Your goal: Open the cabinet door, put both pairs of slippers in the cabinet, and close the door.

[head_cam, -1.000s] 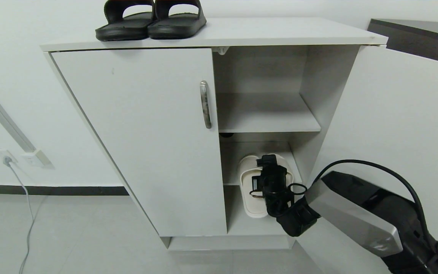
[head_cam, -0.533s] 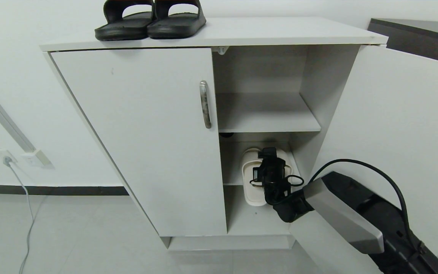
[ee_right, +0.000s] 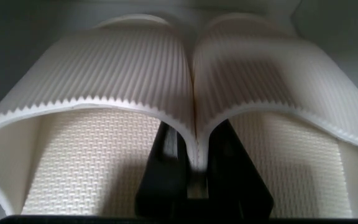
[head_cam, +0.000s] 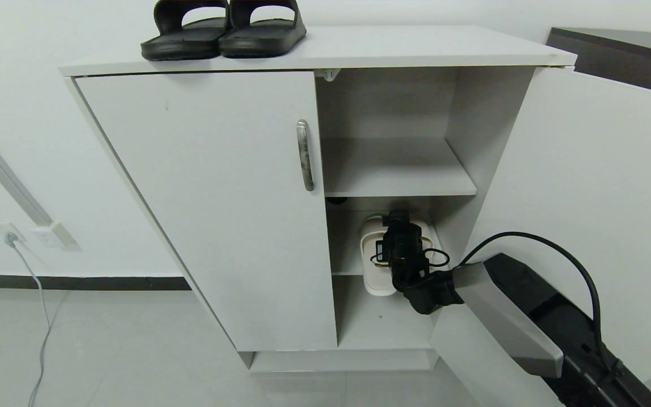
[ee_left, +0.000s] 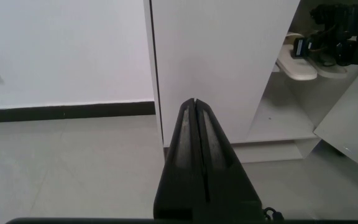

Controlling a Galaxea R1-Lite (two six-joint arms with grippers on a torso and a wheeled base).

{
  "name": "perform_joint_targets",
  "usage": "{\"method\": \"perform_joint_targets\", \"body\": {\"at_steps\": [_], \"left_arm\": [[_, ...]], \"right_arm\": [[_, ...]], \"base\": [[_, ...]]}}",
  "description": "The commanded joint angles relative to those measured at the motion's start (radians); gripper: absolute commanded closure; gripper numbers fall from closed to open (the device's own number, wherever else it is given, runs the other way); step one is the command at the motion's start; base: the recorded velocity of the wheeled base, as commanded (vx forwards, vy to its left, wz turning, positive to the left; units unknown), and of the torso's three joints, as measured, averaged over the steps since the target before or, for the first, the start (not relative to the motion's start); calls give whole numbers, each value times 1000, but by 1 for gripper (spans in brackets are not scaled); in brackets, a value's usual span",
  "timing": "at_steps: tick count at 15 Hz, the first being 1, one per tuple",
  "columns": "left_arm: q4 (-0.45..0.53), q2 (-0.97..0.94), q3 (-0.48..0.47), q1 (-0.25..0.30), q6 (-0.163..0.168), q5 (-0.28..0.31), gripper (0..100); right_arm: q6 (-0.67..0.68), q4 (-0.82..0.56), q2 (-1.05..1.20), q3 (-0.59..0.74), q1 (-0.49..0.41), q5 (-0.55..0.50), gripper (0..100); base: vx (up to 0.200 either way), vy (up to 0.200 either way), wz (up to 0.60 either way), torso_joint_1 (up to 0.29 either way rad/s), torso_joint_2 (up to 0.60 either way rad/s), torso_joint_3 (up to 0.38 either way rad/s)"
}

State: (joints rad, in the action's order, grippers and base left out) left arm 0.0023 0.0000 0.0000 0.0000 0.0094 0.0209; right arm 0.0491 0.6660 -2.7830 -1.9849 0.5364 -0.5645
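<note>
While R gripper (head_cam: 398, 240) sits clamped on the inner straps of the white slippers (head_cam: 372, 277), pair inside cabinet (head_cam: 359, 48) below upper shelf (head_cam: 393, 169), R door (head_cam: 585, 198) swung open, L door (head_cam: 207, 198) shut, black slippers (head_cam: 224, 31) on cabinet top, L gripper (ee_left: 194, 107) fingers pressed together, low before L door.

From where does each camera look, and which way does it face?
Head view: on the head, facing forward and down at the cabinet; right gripper shows.
Left wrist view: low, facing the cabinet's base and floor; shut left gripper shows.
Right wrist view: inside the cabinet, close on the white slippers; right gripper pinches them.
Shared: all three show the white slippers.
</note>
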Motion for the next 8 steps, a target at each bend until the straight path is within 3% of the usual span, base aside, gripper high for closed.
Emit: {"method": "perform_joint_targets", "body": {"at_steps": [1, 8], "left_arm": [[-1, 2, 0, 0, 0, -1, 100], [1, 0, 0, 0, 0, -1, 100]], "right_arm": [[0, 0, -1, -9, -3, 6, 100], [1, 4, -7, -15, -6, 1, 100]], "base": [[0, 0, 0, 0, 0, 0], [0, 0, 0, 0, 0, 0]]}}
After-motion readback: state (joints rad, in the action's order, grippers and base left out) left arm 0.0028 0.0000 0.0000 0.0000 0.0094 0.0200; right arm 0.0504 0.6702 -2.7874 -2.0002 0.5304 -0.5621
